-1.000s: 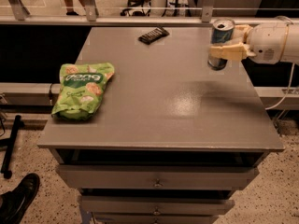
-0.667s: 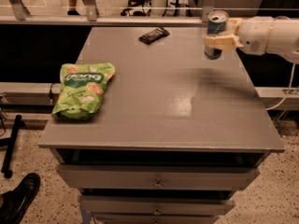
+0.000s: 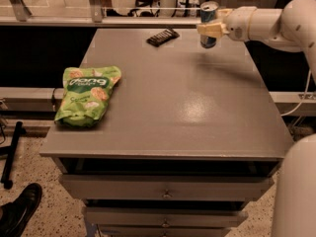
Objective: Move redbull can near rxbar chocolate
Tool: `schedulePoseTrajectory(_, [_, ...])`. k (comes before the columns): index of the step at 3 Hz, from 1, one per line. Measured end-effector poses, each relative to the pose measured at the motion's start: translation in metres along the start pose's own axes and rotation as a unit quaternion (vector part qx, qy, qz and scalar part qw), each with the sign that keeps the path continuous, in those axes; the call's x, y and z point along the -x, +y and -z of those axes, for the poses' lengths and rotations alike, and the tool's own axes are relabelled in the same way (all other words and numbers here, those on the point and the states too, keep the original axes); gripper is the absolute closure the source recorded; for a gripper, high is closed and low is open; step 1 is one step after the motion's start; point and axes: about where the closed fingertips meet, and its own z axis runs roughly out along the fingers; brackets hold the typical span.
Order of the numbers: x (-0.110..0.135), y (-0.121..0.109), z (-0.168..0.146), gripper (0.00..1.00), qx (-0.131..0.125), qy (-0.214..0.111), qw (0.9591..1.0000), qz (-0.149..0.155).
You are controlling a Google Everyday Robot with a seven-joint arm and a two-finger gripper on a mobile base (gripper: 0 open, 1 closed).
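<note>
The redbull can [image 3: 209, 15], blue and silver with a silver top, is held upright in my gripper [image 3: 209, 30] above the far part of the grey table [image 3: 163, 107]. The gripper is shut on the can's middle, its pale fingers [image 3: 207, 29] wrapped across it, with the white arm reaching in from the right. The rxbar chocolate [image 3: 162, 36], a small flat dark bar with pale lettering, lies near the table's far edge, to the left of the can and a little below it.
A large green snack bag [image 3: 87, 95] lies at the table's left side. Drawers [image 3: 165, 191] sit under the tabletop. A black shoe [image 3: 19, 211] is on the floor at bottom left. A rail and glass partition [image 3: 98, 19] run behind the table.
My gripper has carried the can leftward and farther back along the table, from the right side toward the rxbar chocolate. The bar and the green bag have not moved.
</note>
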Motion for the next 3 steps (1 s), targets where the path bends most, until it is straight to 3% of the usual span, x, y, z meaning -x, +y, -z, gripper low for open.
schedulePoseTrajectory(3, [0.005, 0.016, -0.111, 1.0, 0.022, -0.004, 0.9978, -0.062])
